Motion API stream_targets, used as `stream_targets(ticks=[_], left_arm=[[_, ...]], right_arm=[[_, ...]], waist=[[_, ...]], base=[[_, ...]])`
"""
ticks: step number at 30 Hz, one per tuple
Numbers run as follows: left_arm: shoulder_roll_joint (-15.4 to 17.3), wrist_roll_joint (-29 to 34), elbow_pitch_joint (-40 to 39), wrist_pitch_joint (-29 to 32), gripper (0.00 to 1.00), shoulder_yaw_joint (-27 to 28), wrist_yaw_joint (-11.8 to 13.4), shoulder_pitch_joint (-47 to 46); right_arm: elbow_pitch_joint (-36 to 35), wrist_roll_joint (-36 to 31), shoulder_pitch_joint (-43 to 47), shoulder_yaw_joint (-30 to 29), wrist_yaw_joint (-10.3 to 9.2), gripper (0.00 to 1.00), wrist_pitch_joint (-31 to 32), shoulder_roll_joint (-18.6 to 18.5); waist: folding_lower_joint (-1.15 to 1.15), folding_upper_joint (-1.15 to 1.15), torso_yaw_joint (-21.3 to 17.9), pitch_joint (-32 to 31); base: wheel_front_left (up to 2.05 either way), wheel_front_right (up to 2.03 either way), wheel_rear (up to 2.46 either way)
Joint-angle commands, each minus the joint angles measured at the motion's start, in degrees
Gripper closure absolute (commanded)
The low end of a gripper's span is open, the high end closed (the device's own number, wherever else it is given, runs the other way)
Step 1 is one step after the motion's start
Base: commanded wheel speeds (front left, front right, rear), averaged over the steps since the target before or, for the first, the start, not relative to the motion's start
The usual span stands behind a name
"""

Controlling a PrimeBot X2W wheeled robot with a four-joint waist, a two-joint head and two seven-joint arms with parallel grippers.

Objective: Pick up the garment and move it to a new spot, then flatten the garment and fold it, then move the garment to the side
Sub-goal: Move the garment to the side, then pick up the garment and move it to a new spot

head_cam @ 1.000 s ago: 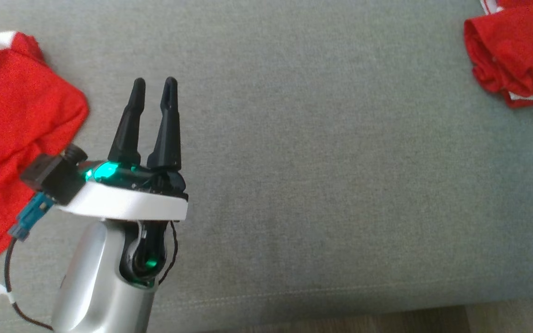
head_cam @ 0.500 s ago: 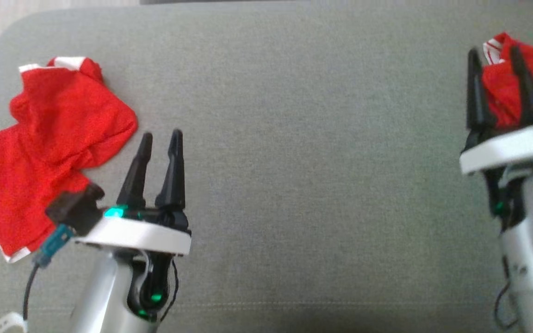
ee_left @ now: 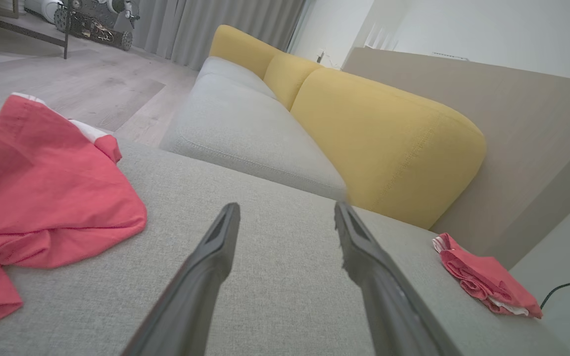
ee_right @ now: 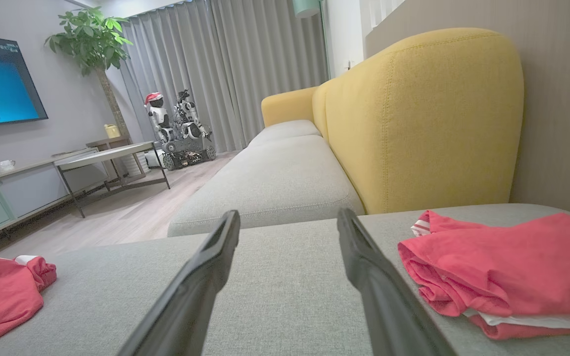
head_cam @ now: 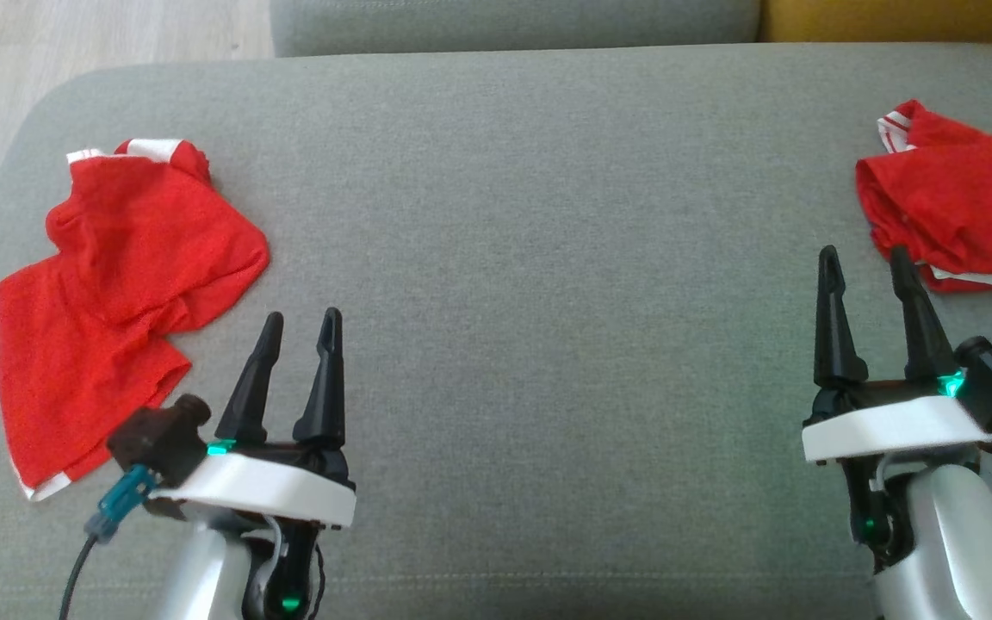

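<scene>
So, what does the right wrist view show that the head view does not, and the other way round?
The right wrist view adds the room: a television, a potted plant, grey curtains, small robots and a low table. The head view adds the left gripper, open, and the blue connector at its wrist. Both share the grey sofa seat, the crumpled red garment at the left, the other red garment at the right, and the open right gripper.
</scene>
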Motion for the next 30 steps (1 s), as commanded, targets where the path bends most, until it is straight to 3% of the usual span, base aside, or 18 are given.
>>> stream_targets(ticks=[1, 14, 30], left_arm=[[0.33, 0.67, -2.14, -0.28, 0.00, 1.96, 0.09, -1.50], [0.33, 2.45, -4.00, -0.28, 0.00, 3.55, 1.14, -0.25], [0.33, 0.39, -5.12, -0.28, 0.00, 4.89, -0.63, 0.81]], right_arm=[[-2.27, -0.17, -1.24, 0.82, 0.37, 0.00, -0.71, 0.41], [-2.27, -0.50, 0.03, 0.87, 0.37, 0.00, -1.49, 1.21], [-1.76, 0.95, -0.02, 1.90, 0.37, 0.00, -1.79, 1.24]], waist=[[0.00, 0.00, -0.25, -0.18], [0.00, 0.00, -0.95, -0.82], [0.00, 0.00, -0.78, -0.46]], base=[[0.00, 0.00, 0.00], [0.00, 0.00, 0.00], [0.00, 0.00, 0.00]])
